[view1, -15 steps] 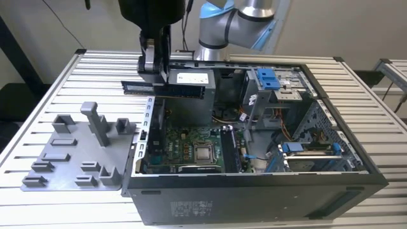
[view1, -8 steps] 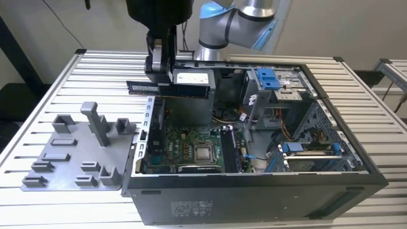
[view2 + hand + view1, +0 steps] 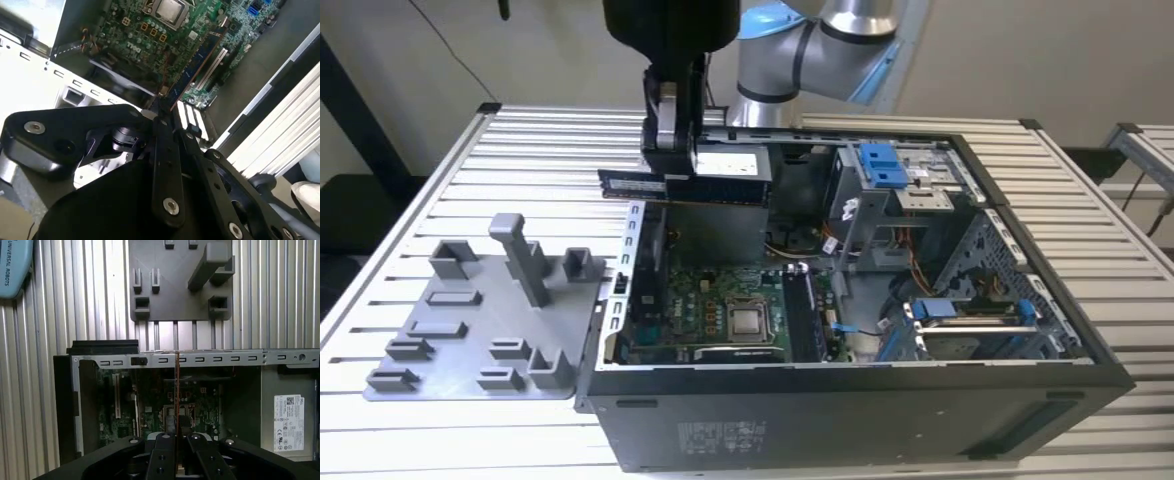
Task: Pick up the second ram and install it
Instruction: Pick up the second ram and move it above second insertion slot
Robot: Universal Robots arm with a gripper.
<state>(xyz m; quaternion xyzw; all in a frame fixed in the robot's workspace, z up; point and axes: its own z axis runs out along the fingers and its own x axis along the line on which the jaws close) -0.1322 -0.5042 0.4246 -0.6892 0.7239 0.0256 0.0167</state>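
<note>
My gripper [image 3: 670, 165] hangs above the back left part of the open computer case [image 3: 1067, 345], shut on the second ram [image 3: 680, 186]. The ram is a long dark stick held level over the case's edge. In the first wrist view the ram [image 3: 177, 390] shows edge-on as a thin line running out from between the fingers [image 3: 165, 445], over the motherboard [image 3: 150, 410]. In the second wrist view the ram [image 3: 195, 67] reaches out from the gripper [image 3: 167, 117] over the motherboard.
A grey fixture tray [image 3: 467, 320] with empty holders and posts lies on the slatted table at the exterior view's left, next to the case. Inside the case are the CPU [image 3: 750, 322], cables, and drive cages with blue clips [image 3: 883, 165].
</note>
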